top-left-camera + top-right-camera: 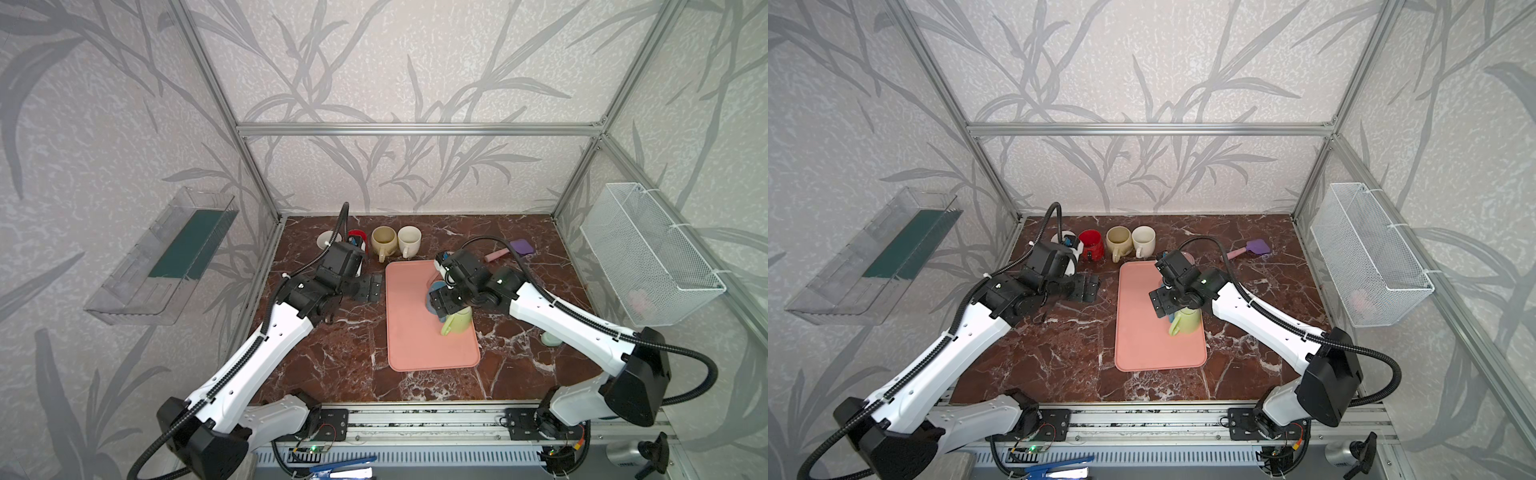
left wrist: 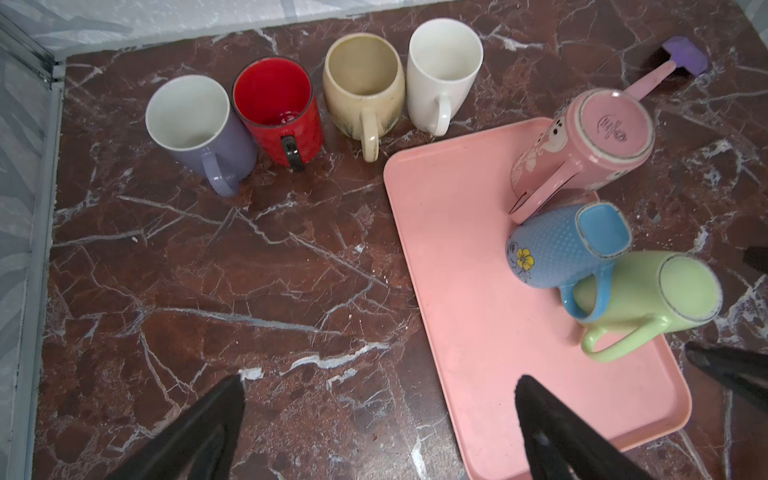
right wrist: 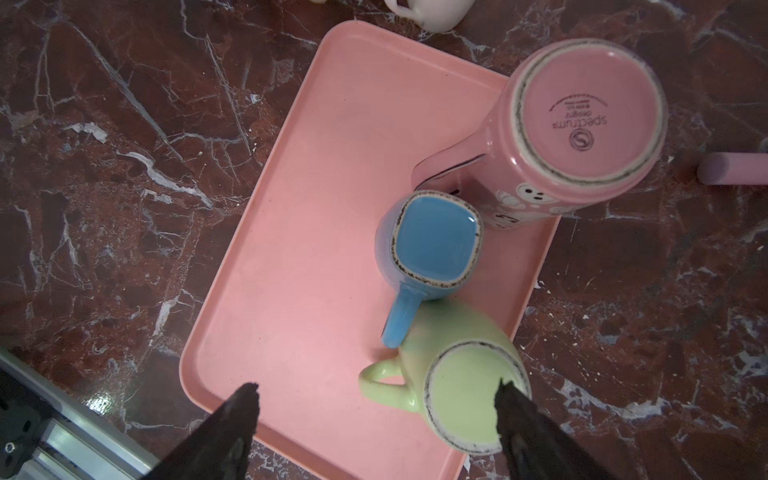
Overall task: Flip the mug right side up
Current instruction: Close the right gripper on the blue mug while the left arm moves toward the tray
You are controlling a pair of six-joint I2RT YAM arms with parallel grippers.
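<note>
Marble tabletop (image 2: 208, 270), pink tray (image 2: 457, 291): blue mug (image 2: 552, 245) just beside inverted green mug (image 2: 648, 299)

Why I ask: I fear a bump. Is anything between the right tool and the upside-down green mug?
Nothing visible does: the right tool hovers open above the green mug. The blue mug stands close beside it, handle toward it, crowding that side.

Base of the pink mug (image 3: 586, 112) reads "spectrum", with S logo.
</note>
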